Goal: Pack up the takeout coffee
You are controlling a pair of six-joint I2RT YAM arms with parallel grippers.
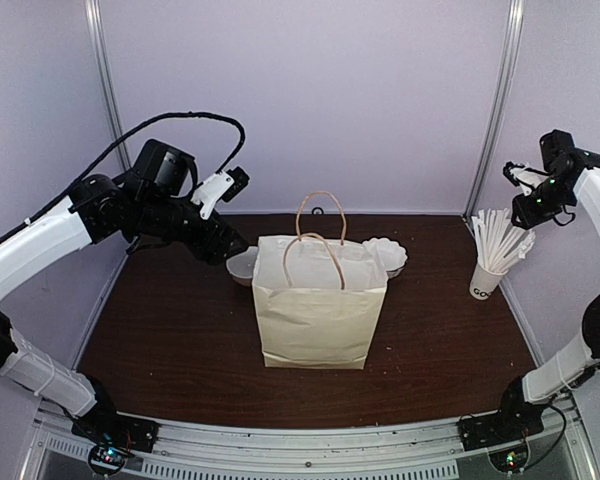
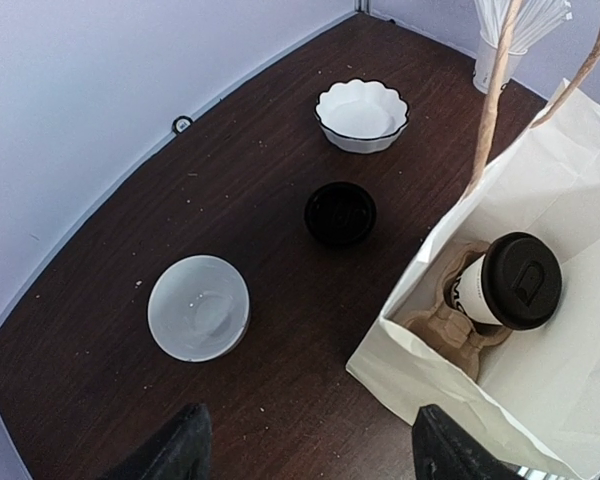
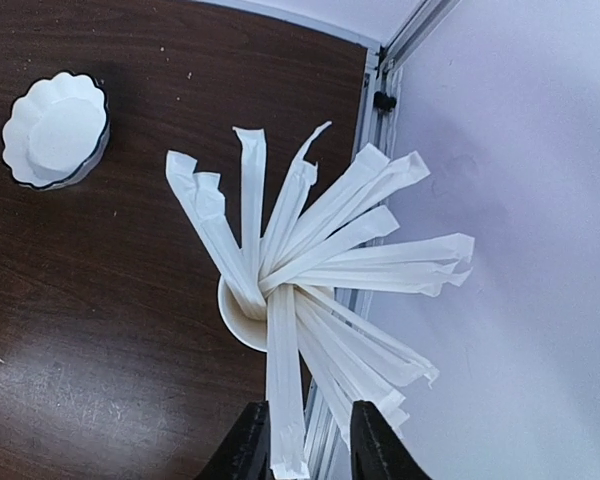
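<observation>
Left tool (image 2: 310,445) hangs open, seemingly beside bag (image 2: 570,170).

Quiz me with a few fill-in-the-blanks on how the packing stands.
The lidded coffee cup sits inside the paper ____.
A loose black lid lies on the table between two white ____.
The claw over the cup of white sticks belongs to the ____ arm.
The left claw is ____ and holds nothing.
Missing words: bag, bowls, right, open.
</observation>
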